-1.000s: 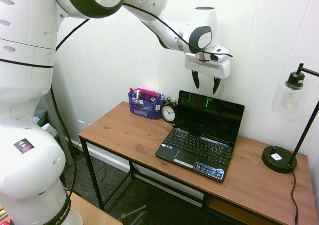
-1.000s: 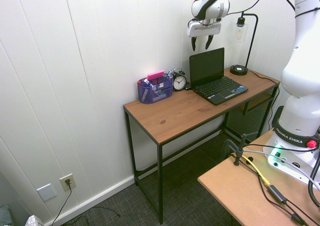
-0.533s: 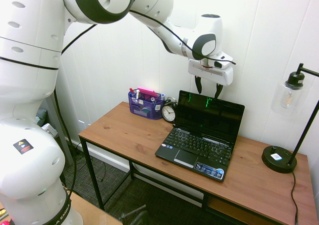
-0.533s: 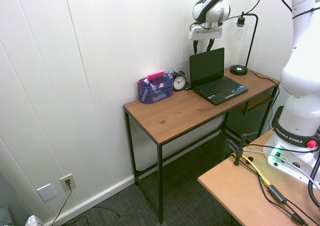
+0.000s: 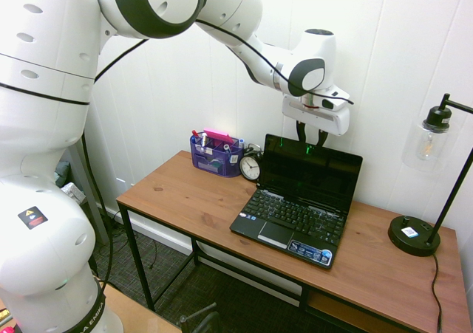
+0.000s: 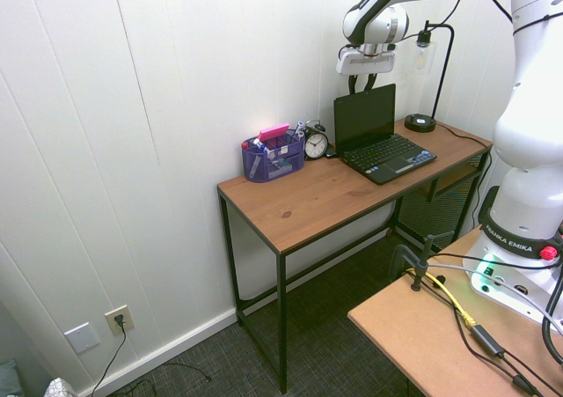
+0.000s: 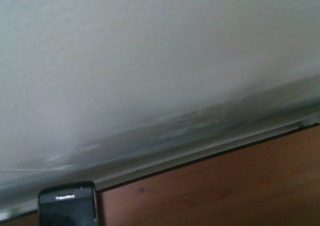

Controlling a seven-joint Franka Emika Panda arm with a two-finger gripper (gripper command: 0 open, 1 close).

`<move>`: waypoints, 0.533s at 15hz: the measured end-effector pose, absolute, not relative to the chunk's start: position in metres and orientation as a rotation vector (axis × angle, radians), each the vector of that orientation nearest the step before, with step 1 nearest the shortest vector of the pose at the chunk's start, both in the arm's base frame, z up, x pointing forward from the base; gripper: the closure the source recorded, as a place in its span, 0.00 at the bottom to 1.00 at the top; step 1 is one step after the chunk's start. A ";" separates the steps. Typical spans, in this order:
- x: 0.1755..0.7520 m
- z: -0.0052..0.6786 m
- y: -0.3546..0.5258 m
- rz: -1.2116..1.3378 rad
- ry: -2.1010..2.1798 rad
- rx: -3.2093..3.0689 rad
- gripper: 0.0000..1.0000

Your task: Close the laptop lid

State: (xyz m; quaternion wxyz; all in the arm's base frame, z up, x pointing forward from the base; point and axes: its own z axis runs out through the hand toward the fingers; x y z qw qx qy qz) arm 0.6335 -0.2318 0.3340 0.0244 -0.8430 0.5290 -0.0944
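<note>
Above the upright laptop lid, end effector, fingers seemingly narrowed

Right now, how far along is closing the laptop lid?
Nothing is closed yet: the lid stands upright and the keyboard is exposed. In hand: the gripper hangs just above the lid's top edge, near the wall; contact can't be confirmed. Left: push the lid forward and down onto the keyboard.

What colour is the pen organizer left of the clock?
The pen organizer is translucent purple-blue, with a pink item on top; it shows best in the first exterior view.
</note>
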 end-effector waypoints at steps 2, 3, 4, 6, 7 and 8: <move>0.631 0.333 -0.236 -0.290 1.643 -2.609 1.00; 0.630 0.332 -0.237 -0.286 1.644 -2.611 1.00; 0.628 0.330 -0.239 -0.281 1.646 -2.613 1.00; 0.624 0.325 -0.240 -0.270 1.650 -2.616 1.00; 0.621 0.321 -0.241 -0.264 1.653 -2.618 1.00; 0.617 0.318 -0.244 -0.258 1.656 -2.621 1.00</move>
